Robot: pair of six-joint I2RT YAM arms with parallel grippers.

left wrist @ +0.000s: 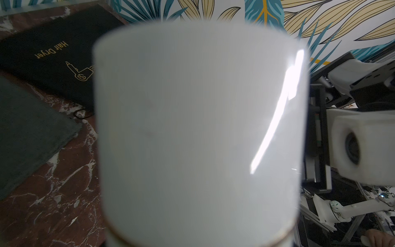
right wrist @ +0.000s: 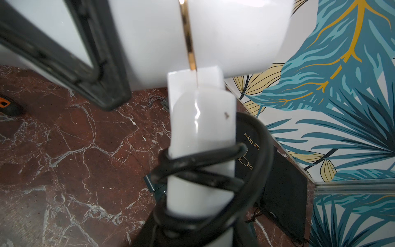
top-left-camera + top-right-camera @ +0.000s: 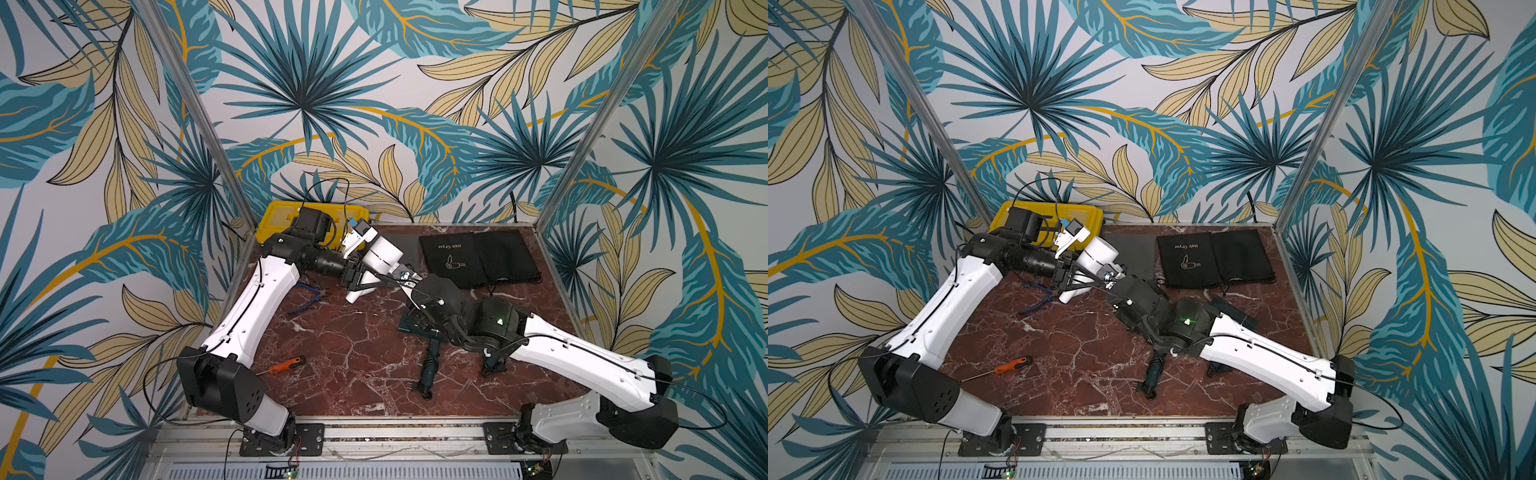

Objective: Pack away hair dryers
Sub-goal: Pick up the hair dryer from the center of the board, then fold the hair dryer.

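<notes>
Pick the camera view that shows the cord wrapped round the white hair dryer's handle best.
The right wrist view: the black cord coils round the white hair dryer handle, close up. In both top views the dryer is small, its cord barely discernible. The left wrist view shows only its barrel.

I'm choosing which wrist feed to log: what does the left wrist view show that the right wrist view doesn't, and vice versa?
Left wrist only: the right arm's wrist camera. Right wrist only: the black cord wound round the handle, the orange screwdriver. Both: the white hair dryer, the black "Hair Dryer" pouch, the marble table.
</notes>
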